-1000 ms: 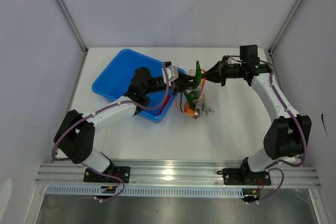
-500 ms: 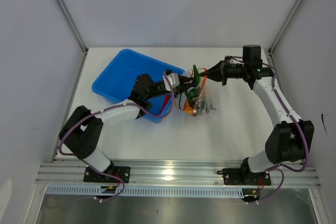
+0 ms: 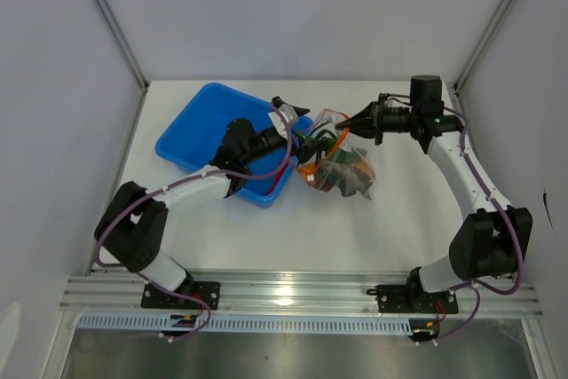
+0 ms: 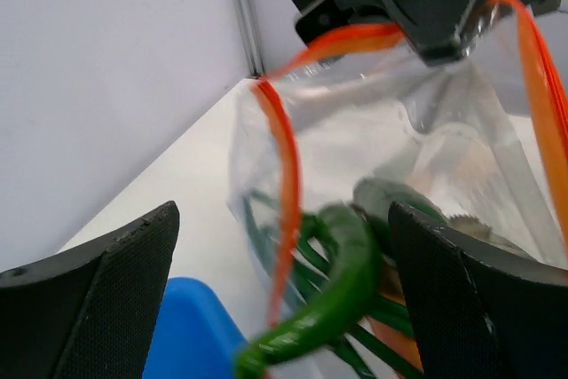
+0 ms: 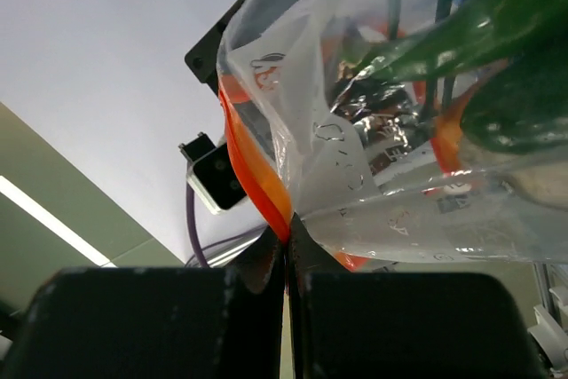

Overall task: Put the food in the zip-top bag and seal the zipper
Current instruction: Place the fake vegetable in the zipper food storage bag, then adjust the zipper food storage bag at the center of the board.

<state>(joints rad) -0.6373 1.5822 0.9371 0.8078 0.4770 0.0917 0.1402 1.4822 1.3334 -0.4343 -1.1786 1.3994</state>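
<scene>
The zip-top bag [image 3: 344, 169] hangs clear and crinkly just right of the tray, with food inside: green stems, an orange slice and a grey piece. My right gripper [image 3: 346, 122] is shut on the zipper [image 5: 253, 166], pinching the orange strip and holding the mouth up. My left gripper [image 4: 284, 308] is open in front of that mouth. A green pod [image 4: 346, 281] lies loose between its wide fingers [image 4: 89, 308], with its lower tip crossing the orange strip [image 4: 286, 184]. In the right wrist view the green pod [image 5: 479, 15] shows through the bag [image 5: 355, 139].
The blue tray [image 3: 200, 135] sits at the back left, under my left forearm. White walls with metal posts close in the table at the left, back and right. The arm bases stand on the rail at the near edge.
My left gripper has opened and let go of the green pod, which now rests at the bag's mouth. The bag has swung out and sagged to the right. The right gripper keeps its pinch.
</scene>
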